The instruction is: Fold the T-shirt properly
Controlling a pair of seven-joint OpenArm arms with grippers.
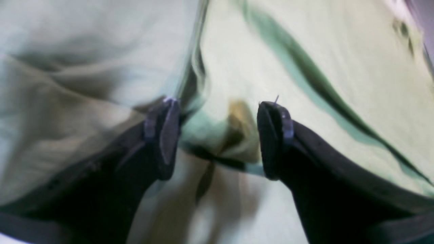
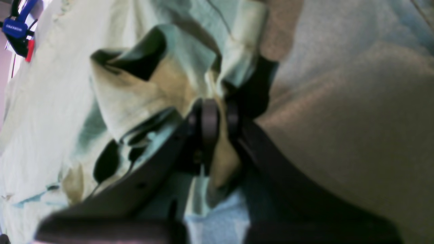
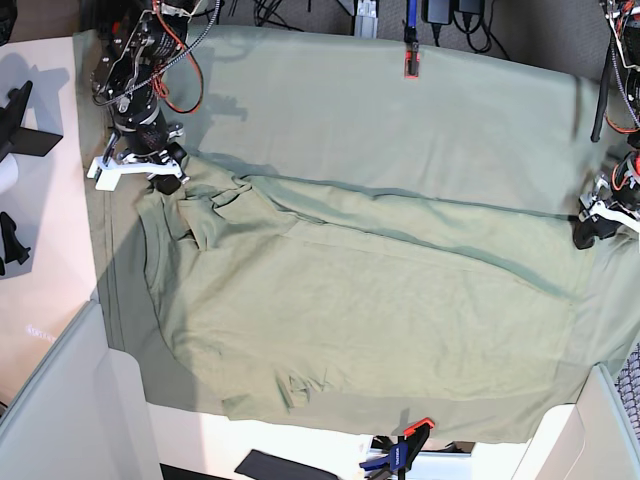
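The T-shirt [image 3: 350,320] lies spread on the table, pale sage-green, with a bunched corner at its upper left. My right gripper [image 3: 168,180] sits on that corner. In the right wrist view the right gripper [image 2: 222,117] is shut on a pinched fold of the T-shirt [image 2: 152,88], with cloth squeezed between the dark fingers [image 2: 210,118]. My left gripper [image 3: 590,230] rests at the shirt's far right edge. In the blurred left wrist view the left gripper [image 1: 220,135] stands open, a low ridge of fabric between its fingertips [image 1: 168,128], with the T-shirt [image 1: 84,67] on the right.
A larger green cloth sheet [image 3: 400,120] covers the table under the shirt. An orange clamp [image 3: 410,62] holds its far edge and a blue and orange clamp [image 3: 405,445] its near edge. A blue clamp [image 2: 17,27] shows in the right wrist view. Grey panels flank the front corners.
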